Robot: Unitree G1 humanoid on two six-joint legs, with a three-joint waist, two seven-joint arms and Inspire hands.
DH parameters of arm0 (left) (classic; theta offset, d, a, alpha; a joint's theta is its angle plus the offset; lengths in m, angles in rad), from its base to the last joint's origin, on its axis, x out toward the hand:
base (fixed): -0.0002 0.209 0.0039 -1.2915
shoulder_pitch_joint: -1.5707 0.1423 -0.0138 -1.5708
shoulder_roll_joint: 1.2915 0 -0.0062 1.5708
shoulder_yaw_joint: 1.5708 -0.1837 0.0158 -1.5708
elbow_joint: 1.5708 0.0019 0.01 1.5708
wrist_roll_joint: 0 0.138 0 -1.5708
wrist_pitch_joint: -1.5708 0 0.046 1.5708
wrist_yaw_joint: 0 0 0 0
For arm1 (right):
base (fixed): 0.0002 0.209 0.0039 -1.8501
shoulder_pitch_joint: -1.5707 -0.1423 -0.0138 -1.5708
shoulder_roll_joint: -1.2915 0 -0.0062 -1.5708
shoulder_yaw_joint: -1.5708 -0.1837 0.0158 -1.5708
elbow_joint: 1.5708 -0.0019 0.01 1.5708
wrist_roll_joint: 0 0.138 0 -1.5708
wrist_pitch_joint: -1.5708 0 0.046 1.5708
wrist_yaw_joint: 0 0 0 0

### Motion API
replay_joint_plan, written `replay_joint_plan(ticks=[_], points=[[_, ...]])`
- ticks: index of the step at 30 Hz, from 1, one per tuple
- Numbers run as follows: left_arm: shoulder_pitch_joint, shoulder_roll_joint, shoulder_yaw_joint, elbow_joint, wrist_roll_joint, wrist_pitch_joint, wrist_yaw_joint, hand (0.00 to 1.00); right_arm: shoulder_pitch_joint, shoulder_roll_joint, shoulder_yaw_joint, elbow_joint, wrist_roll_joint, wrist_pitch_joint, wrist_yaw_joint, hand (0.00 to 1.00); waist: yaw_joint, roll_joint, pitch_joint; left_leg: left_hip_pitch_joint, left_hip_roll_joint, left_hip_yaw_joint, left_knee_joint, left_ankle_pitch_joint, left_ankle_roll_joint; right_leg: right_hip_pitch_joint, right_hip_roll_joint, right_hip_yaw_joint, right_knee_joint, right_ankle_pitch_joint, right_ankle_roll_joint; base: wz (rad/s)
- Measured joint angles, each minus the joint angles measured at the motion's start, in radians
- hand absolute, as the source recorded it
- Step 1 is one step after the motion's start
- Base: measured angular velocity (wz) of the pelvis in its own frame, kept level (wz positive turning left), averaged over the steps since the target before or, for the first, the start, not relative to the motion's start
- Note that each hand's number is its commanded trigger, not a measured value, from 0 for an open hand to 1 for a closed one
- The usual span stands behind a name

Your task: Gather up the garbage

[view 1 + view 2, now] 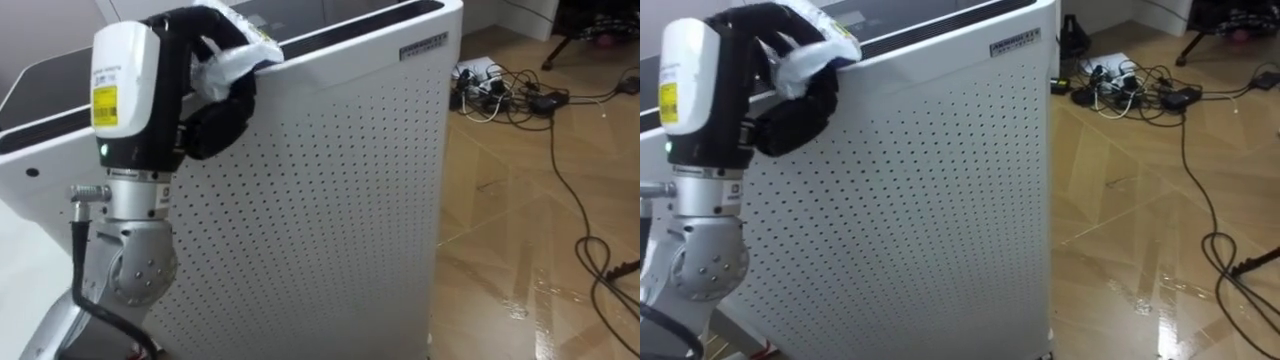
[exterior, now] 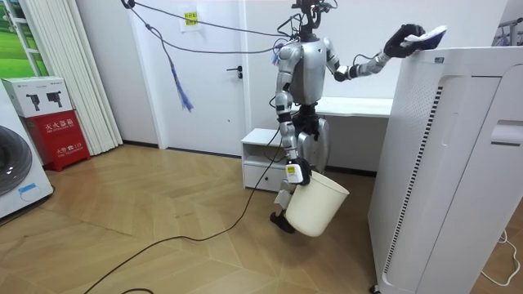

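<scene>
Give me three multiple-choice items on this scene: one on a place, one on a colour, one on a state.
1. Where is the crumpled wrapper? A in the right hand; B at the perforated cabinet's top edge; C in the bucket.
2. What colour is the bucket? A red; B white; C black.
3. How is the left hand? A flat open; B an empty fist; C curled round the wrapper.
Key: 1 B, it lies against the cabinet's top edge; 2 B, it hangs white from the right hand; 3 C, the dark fingers wrap the wrapper.
</scene>
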Motion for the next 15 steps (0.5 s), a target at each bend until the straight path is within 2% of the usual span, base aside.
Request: replay_joint_plan(ticks=[3,5,6,8,9,10,13,15], points=[[0.016,-0.021,-0.002,-0.124,-0.079,-0.003,-0.035,1.0,-0.006,0.0,0.015,0.004,0.004,0.001,-0.002,1.0,0.004,-0.006,-0.001,-0.002,-0.004,-0.007,-0.002,0.0,0.0,0.0,-0.003,-0.01,0.001,0.0,0.0,0.08],[0.017,-0.053,-0.007,-0.209,-0.189,-0.009,-0.048,1.0,-0.014,-0.001,0.039,0.004,0.015,0.001,-0.01,1.0,0.016,-0.005,-0.0041,-0.002,-0.005,-0.007,-0.002,0.0,0.0,-0.002,-0.006,-0.017,0.001,0.0,0.0,0.0],[0.017,-0.058,-0.007,-0.229,-0.222,-0.01,-0.057,1.0,-0.015,0.0,0.041,0.003,0.013,0.001,-0.01,1.0,0.015,-0.007,-0.0041,-0.003,-0.005,-0.007,-0.002,0.0,0.0,-0.002,-0.007,-0.023,0.001,0.0,0.001,0.0],[0.017,-0.078,-0.007,-0.304,-0.305,-0.012,-0.096,1.0,-0.015,0.007,0.048,0.006,0.009,0.001,-0.01,1.0,0.017,-0.014,-0.0135,-0.002,-0.006,-0.009,-0.002,0.0,0.0,0.0,-0.013,-0.027,0.002,0.0,0.001,0.02],[0.018,-0.082,-0.007,-0.318,-0.33,-0.016,-0.11,1.0,-0.015,0.009,0.048,0.009,0.008,0.001,-0.009,1.0,0.022,-0.017,-0.0147,0.003,-0.006,-0.009,-0.004,0.0,0.0,0.004,-0.012,-0.027,0.002,0.0,0.001,-0.03],[0.021,-0.089,-0.014,-0.341,-0.397,-0.021,-0.148,1.0,-0.015,0.01,0.048,0.016,0.009,0.001,-0.006,1.0,0.027,-0.02,-0.017,0.015,-0.006,-0.009,-0.012,0.0,0.0,0.014,-0.011,-0.032,0.0,0.0,0.001,0.0],[0.052,-0.111,-0.03,-0.366,-0.553,-0.021,-0.275,1.0,-0.015,0.011,0.049,0.026,0.018,0.001,-0.001,1.0,0.026,-0.026,-0.017,0.032,-0.007,-0.01,-0.017,0.0,0.0,0.032,-0.014,-0.05,-0.001,0.001,0.002,0.1],[0.055,-0.111,-0.038,-0.366,-0.646,-0.013,-0.337,1.0,-0.02,0.012,0.051,0.026,0.026,0.001,0.001,1.0,0.028,-0.027,-0.0163,0.027,-0.007,-0.016,-0.017,0.0,0.0,0.031,-0.013,-0.055,-0.001,0.001,0.002,0.12]])
